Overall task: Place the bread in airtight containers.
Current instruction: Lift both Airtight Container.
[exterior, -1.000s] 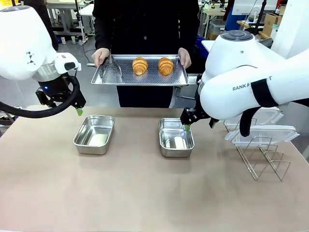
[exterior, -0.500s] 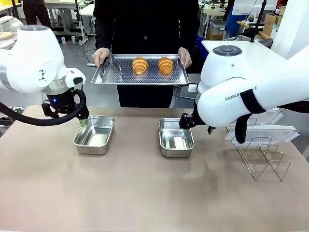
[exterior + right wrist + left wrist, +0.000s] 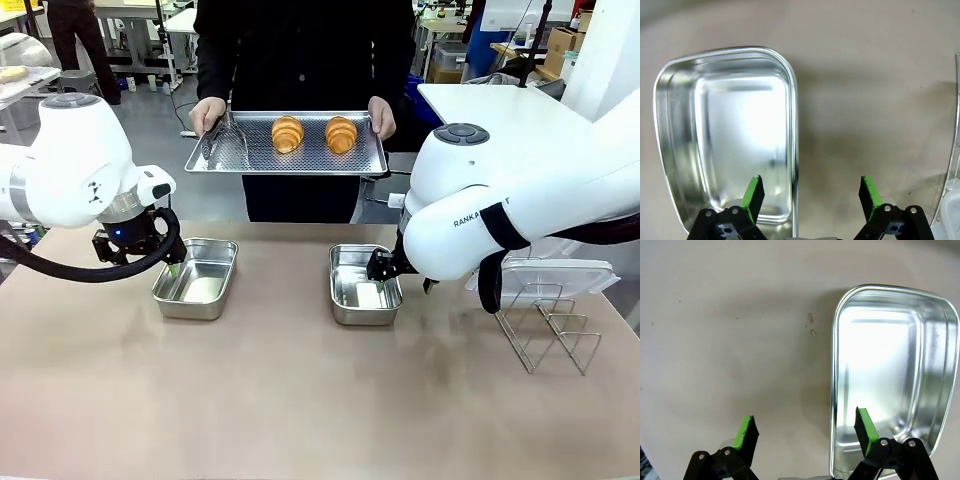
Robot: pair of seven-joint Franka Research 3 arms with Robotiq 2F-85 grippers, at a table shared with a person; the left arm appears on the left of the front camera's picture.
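Croissants on the held tray, both pans empty, both sets of jaws wide open at a pan wall.

The front view shows the left croissant point(image 3: 287, 133) and right croissant point(image 3: 341, 134) lying side by side on a perforated tray point(image 3: 240, 152). A person point(image 3: 300, 60) holds the tray by both ends beyond the far edge of the surface point(image 3: 300, 400), well apart from the left pan point(image 3: 196, 278) and right pan point(image 3: 364, 285). Clear lids point(image 3: 560, 272) rest on a wire rack point(image 3: 545, 330). The wrist views add the detail of the grip. The left jaws hold nothing, one green pad point(image 3: 865, 424) inside the left pan, the other over bare surface outside its rim. The right jaws straddle the right pan's wall likewise, holding nothing.
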